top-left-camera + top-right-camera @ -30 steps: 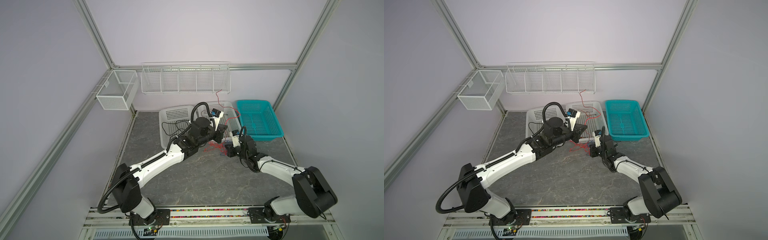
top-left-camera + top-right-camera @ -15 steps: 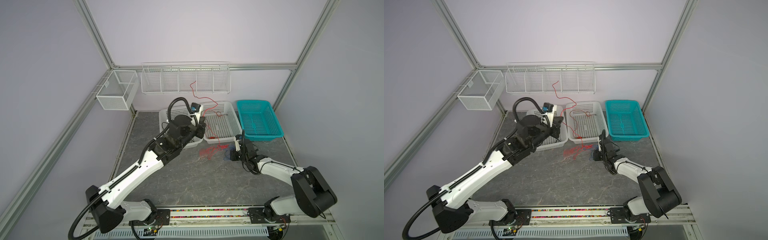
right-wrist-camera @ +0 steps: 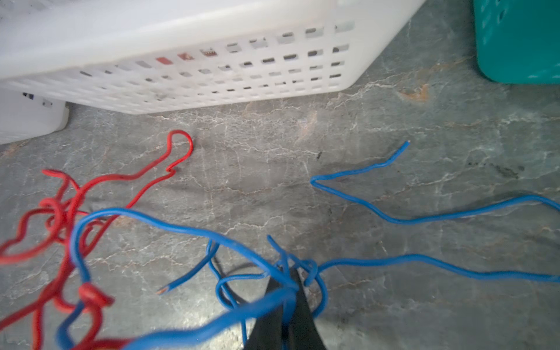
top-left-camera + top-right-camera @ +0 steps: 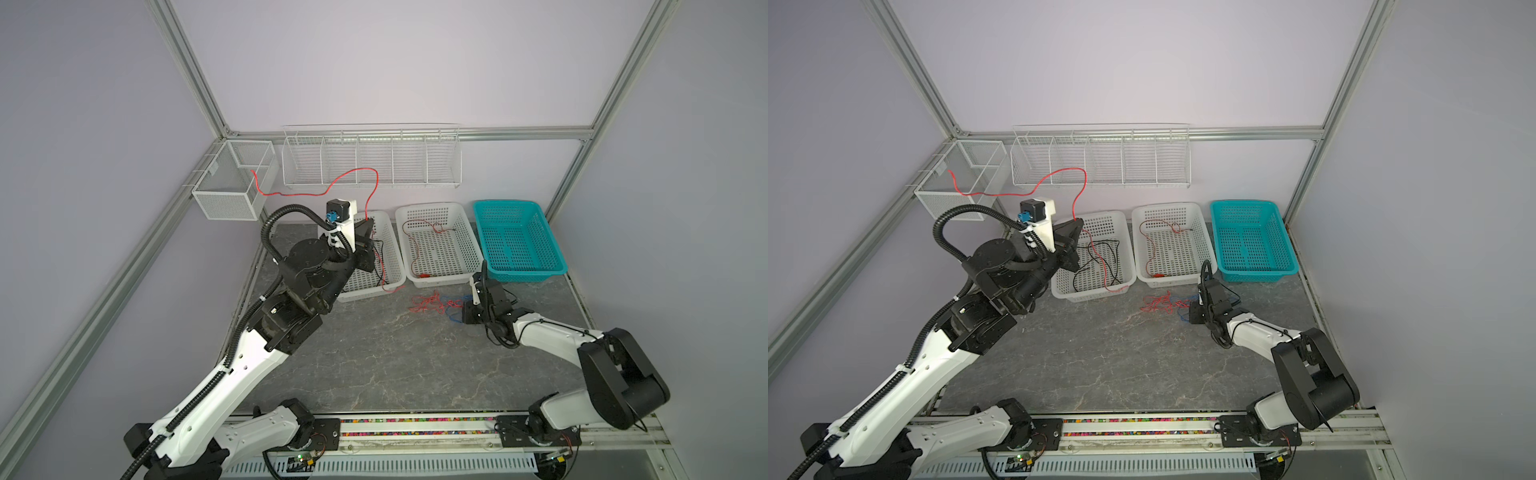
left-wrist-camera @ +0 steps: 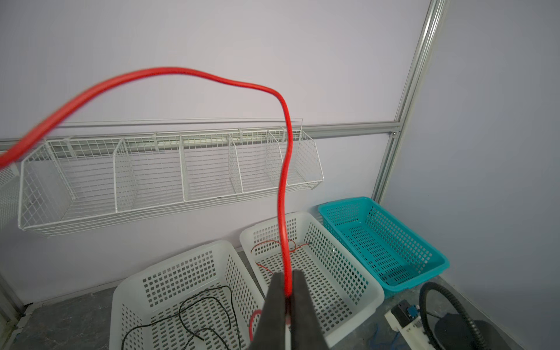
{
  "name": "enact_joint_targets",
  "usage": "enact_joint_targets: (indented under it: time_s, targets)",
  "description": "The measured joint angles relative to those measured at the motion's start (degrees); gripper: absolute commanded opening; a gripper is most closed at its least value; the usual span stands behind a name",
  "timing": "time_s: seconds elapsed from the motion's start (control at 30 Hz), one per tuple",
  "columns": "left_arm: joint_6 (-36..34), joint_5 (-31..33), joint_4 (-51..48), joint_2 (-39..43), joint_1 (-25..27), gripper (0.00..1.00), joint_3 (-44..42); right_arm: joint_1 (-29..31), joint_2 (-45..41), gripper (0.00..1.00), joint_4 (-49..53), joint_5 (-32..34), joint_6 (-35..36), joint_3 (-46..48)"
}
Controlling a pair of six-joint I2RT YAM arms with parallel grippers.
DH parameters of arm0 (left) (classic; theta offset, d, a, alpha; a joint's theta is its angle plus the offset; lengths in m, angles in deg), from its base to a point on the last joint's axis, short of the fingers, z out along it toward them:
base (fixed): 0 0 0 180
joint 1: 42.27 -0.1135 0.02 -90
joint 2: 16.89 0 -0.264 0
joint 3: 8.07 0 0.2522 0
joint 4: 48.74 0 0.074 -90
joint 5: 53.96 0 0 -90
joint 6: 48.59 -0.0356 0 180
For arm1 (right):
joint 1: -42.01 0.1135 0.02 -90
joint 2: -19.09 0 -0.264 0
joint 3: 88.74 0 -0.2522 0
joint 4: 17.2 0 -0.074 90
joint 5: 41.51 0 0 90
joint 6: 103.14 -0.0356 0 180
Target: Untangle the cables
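The left arm has swung away from the middle of the table (image 4: 1121,357) and now stands over the left white basket (image 4: 1100,214), drawing a red cable (image 4: 1059,173) up with it. The left fingers (image 5: 303,303) are pressed together on that red cable (image 5: 285,181), which shows in both top views (image 4: 353,170). From the pinch it climbs and arcs across the front of the wire rack (image 4: 1142,158) on the back wall. It then dips and ends loose beside the mesh box (image 4: 963,195) in the corner.

Below the fingers a red length drops into the left white basket and reaches its front rim. I cannot tell whether it still joins the heap on the table. Black cables (image 4: 1100,257) lie looped on that basket's floor.

The right arm sits low, much where it was. The right fingers (image 3: 303,318) are closed on a blue cable (image 3: 181,230) at a knot of blue loops just above the table. The tangle (image 4: 1160,303) of red and blue strands lies on the table just in front of the middle white basket (image 4: 1167,206), reaching the right fingers (image 4: 1195,311). A second red cable (image 4: 1152,245) lies inside that middle basket. The teal basket (image 4: 1250,203) stands just beside it.
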Motion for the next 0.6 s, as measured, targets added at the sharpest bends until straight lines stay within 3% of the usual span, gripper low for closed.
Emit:
enact_joint_targets:
  time_s: [0.33,0.6]
  targets:
    - [0.96,-7.17,3.08,-4.83,0.0,0.0,-0.17,0.0,-3.19,0.06,1.97,-1.16,0.04,0.04]
    - [1.66,-14.73,10.21,-14.53,0.0,0.0,2.36,0.0,-8.33,0.06,4.2,-1.14,0.0,1.75]
